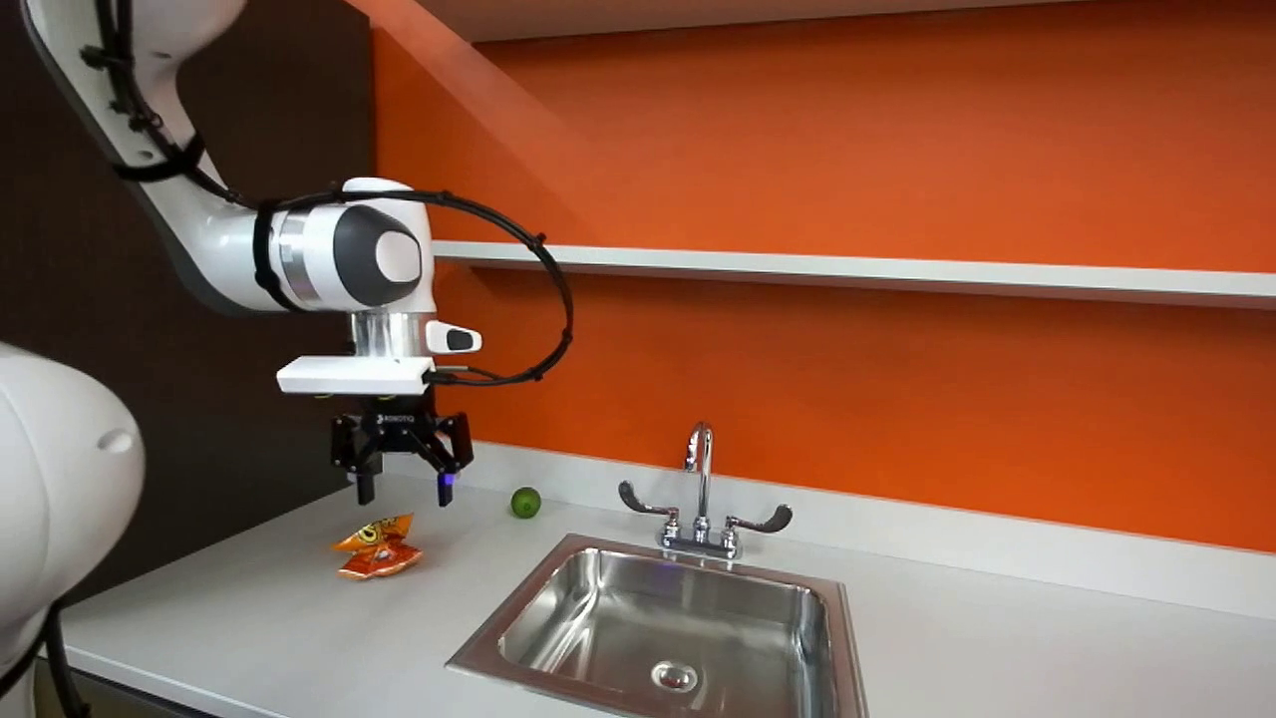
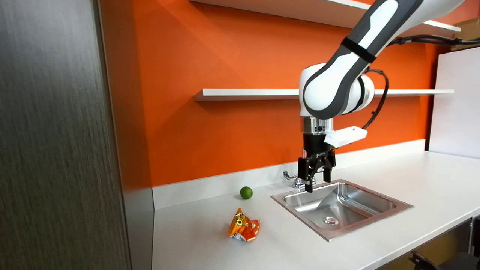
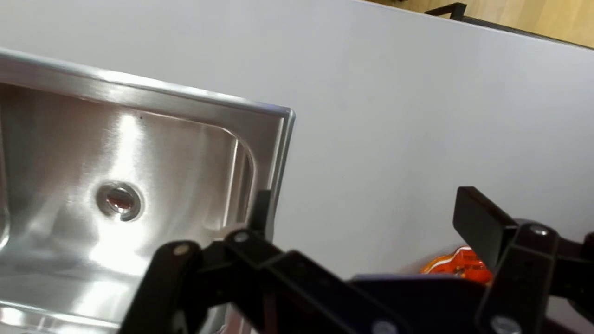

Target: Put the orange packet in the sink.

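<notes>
The claw gapes wide; exterior views show the whole orange packet left of the sink, the wrist view part.

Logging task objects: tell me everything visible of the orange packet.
The orange packet looks crinkled and glossy, like plastic or foil, pinched into an orange and a redder part, with yellow and dark printing and a silvery patch in an exterior view. It lies on the white counter, apart from the green ball and sink. The open tool does not touch it but partly hides it in the wrist view. Whether it is sealed is unclear.
</notes>
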`<state>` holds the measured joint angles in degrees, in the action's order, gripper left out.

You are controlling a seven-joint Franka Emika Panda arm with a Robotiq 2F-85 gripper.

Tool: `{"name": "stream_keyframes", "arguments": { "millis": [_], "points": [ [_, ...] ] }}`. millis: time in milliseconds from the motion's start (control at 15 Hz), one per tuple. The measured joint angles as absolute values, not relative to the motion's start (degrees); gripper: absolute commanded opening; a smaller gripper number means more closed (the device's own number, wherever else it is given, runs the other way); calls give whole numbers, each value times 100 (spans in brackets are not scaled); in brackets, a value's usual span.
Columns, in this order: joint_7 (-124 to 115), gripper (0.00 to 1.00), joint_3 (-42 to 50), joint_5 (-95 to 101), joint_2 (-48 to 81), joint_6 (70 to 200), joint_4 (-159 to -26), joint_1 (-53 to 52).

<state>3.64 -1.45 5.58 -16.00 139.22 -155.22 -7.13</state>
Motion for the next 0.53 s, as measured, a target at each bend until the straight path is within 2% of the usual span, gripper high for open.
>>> {"name": "stream_keyframes", "arguments": {
  "millis": [533],
  "points": [
    [379,100,-488,521,283,14711,-14438,-908]
  ]
}}
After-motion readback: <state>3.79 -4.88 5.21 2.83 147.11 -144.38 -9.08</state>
